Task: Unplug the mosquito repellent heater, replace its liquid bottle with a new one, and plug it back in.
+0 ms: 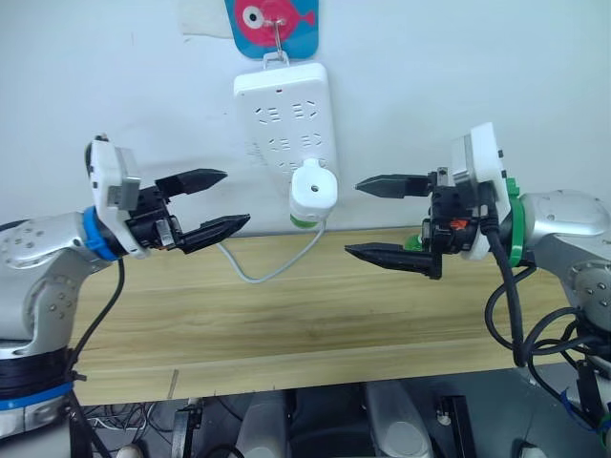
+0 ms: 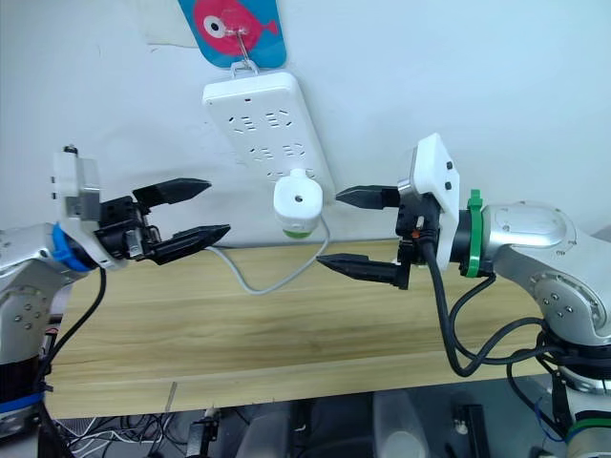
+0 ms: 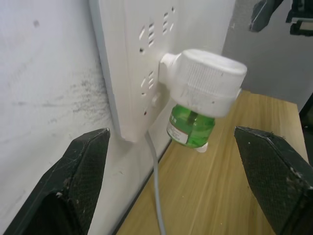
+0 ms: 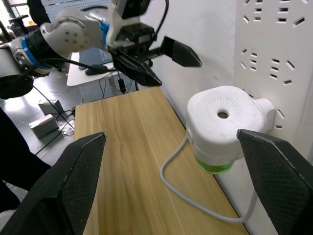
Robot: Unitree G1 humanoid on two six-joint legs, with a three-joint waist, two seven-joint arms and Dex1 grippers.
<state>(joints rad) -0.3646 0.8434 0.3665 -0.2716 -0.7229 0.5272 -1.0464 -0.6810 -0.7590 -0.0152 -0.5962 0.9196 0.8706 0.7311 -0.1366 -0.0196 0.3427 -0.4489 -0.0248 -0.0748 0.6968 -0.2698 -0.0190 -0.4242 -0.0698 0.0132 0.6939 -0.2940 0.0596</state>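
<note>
White, smooth plastic makes up the mosquito repellent heater point(image 1: 314, 190), plugged into the lower end of the power strip point(image 1: 283, 116) that hangs on the wall above the wooden table point(image 1: 286, 315), its green bottle point(image 3: 190, 128) screwed in beneath; it looks light and rigid, though the domed shell is likely slippery; the ribbed sides of the body seem the safest hold, since pulling by the bottle might loosen it; the left gripper point(image 1: 210, 204) and right gripper point(image 1: 387, 219) flank it, each with fingers spread and empty.
</note>
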